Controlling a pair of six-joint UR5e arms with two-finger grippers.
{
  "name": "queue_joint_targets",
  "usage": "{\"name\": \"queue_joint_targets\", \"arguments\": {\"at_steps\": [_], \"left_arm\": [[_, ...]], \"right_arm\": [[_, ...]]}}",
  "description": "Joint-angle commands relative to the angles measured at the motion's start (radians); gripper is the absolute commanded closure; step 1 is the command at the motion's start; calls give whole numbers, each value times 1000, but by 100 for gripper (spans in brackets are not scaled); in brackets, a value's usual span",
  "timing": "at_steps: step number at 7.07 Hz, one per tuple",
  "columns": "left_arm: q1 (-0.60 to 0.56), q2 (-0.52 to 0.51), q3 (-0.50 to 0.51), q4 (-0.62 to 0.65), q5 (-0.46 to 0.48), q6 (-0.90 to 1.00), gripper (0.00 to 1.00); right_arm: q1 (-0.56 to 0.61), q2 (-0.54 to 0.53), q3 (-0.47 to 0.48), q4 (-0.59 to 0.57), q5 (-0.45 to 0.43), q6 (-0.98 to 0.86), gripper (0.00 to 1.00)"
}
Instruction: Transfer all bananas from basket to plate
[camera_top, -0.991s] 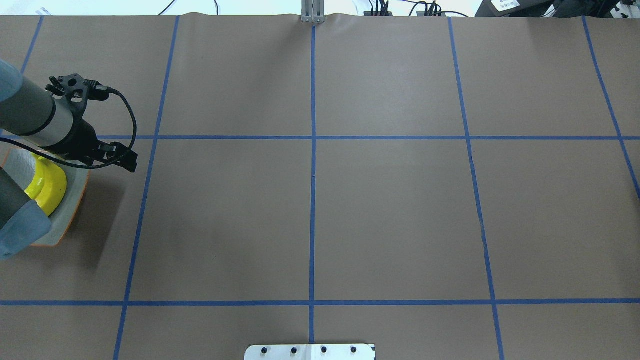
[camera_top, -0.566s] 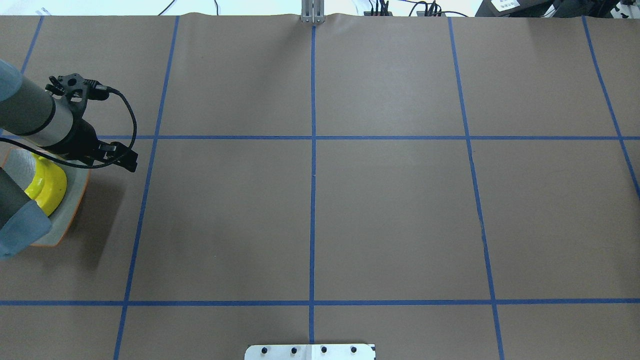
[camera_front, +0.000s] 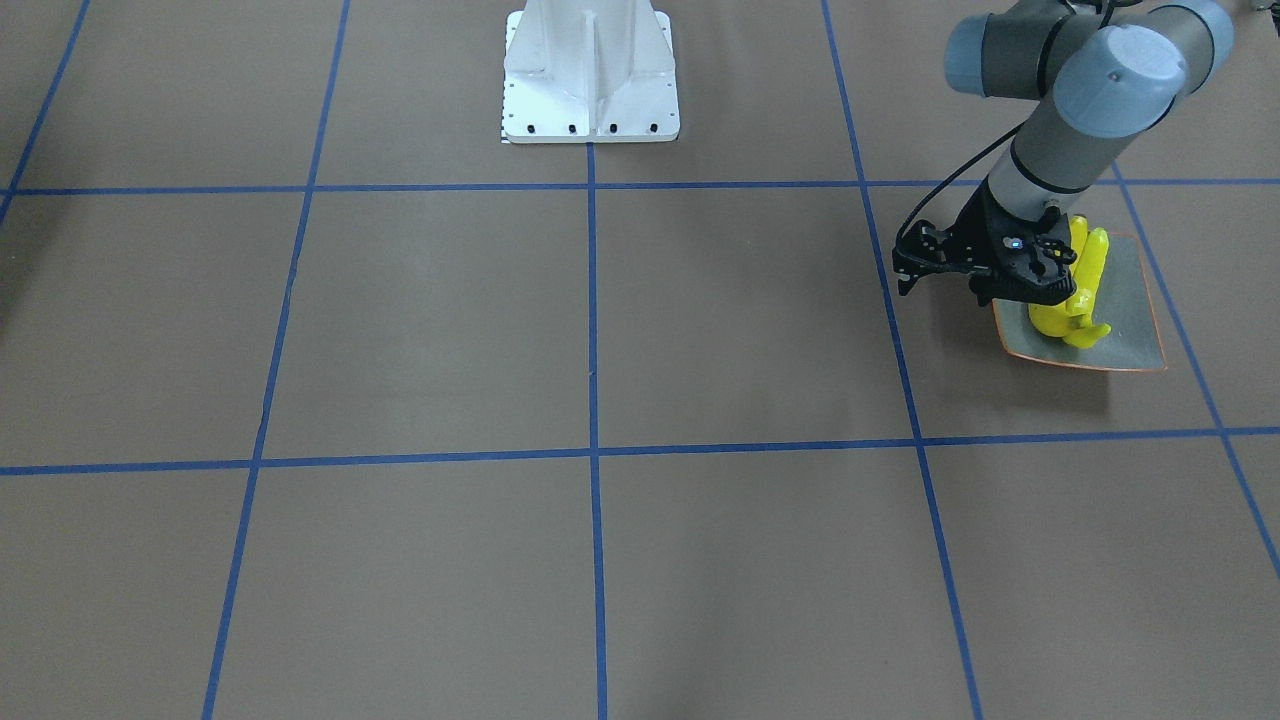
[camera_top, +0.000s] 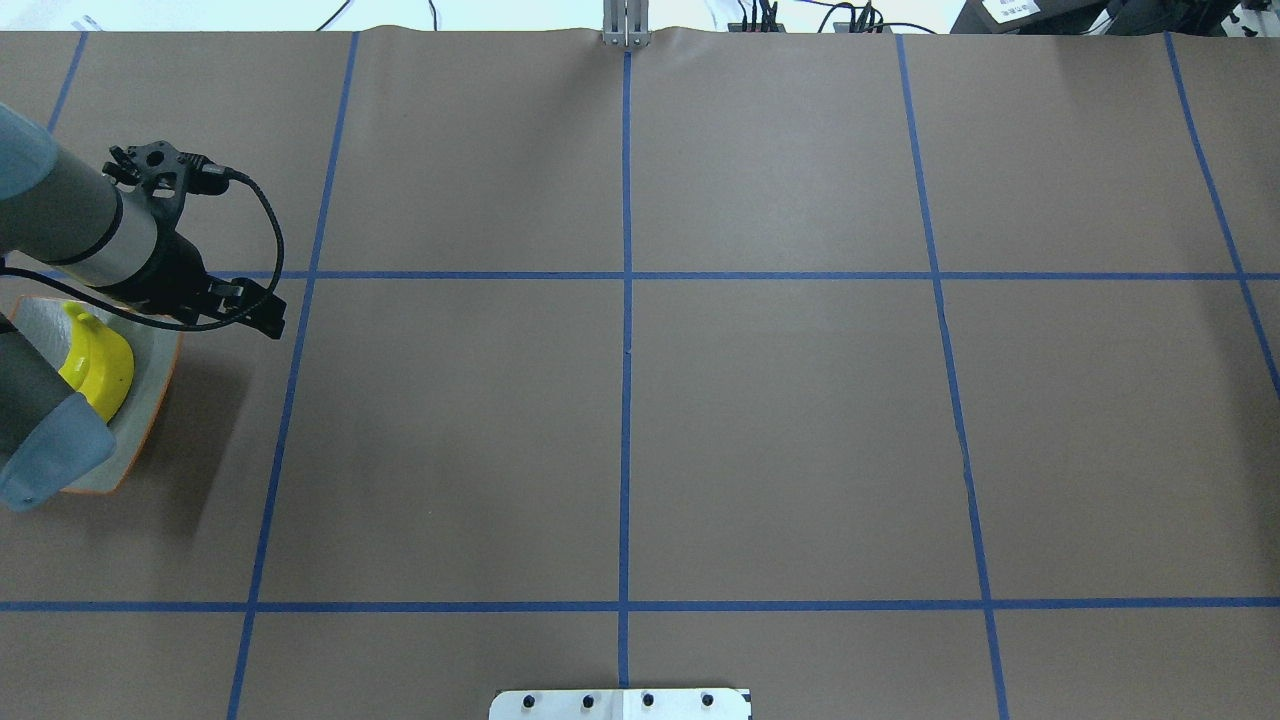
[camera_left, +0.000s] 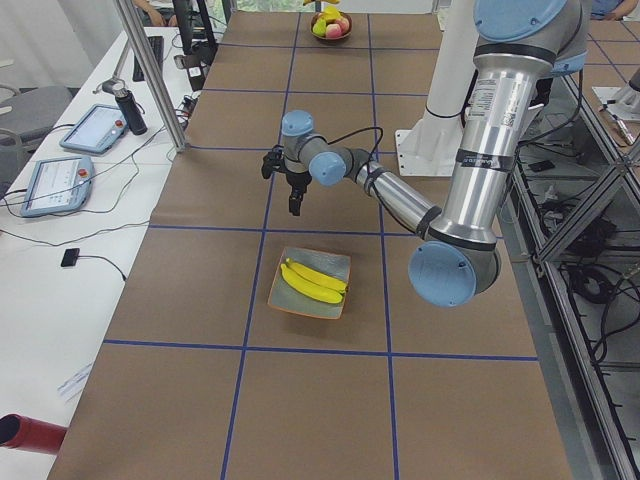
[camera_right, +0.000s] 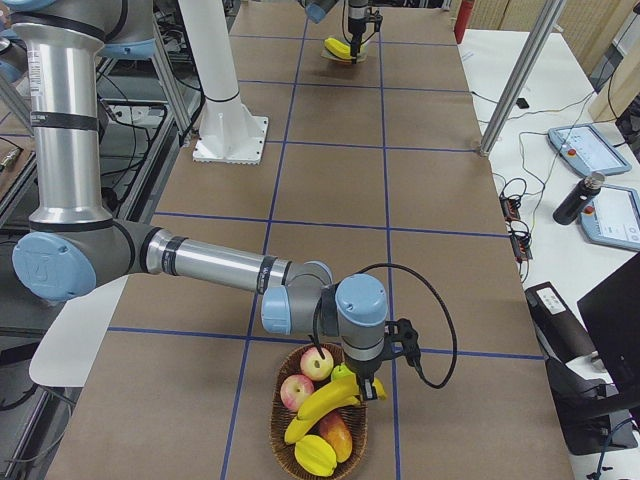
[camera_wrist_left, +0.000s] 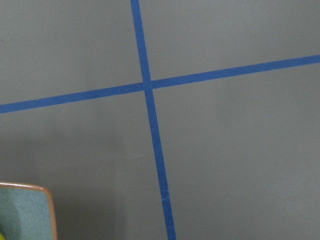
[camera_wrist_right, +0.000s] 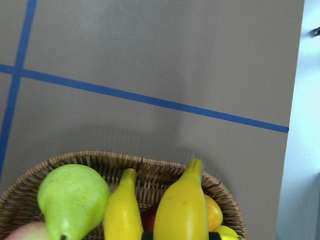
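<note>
Two yellow bananas (camera_front: 1075, 312) lie side by side on the grey-green plate (camera_front: 1130, 325) with the orange rim; they also show in the overhead view (camera_top: 98, 365) and the left side view (camera_left: 312, 282). My left gripper (camera_front: 1040, 288) hangs above the plate's edge, open, with nothing in it. My right gripper (camera_right: 365, 388) is over the wicker basket (camera_right: 276, 425), shut on one banana (camera_wrist_right: 182, 212) and holding its end. A second banana (camera_wrist_right: 122, 212) lies in the basket beside it.
The basket also holds a green pear (camera_wrist_right: 72, 197), red apples (camera_right: 317, 363) and other fruit. It stands near the table's edge on my right. The white robot base (camera_front: 590, 75) is at the table's middle. Blue tape lines cross the brown table.
My left arm has barely moved. The bananas on the plate have not moved.
</note>
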Motion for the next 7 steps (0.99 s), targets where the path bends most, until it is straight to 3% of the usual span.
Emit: {"name": "queue_joint_targets", "arguments": {"at_steps": [1, 3, 5, 7], "left_arm": [[0, -40, 21, 0, -3, -19, 0], [2, -130, 90, -3, -3, -56, 0], [5, -245, 171, -5, -4, -125, 0], [12, -332, 197, -43, -4, -197, 0]], "right_arm": [[-3, 55, 22, -18, 231, 184, 100], [-30, 88, 58, -9, 439, 433, 100], [-134, 133, 138, 22, 463, 650, 100], [-257, 293, 143, 28, 459, 895, 100]]}}
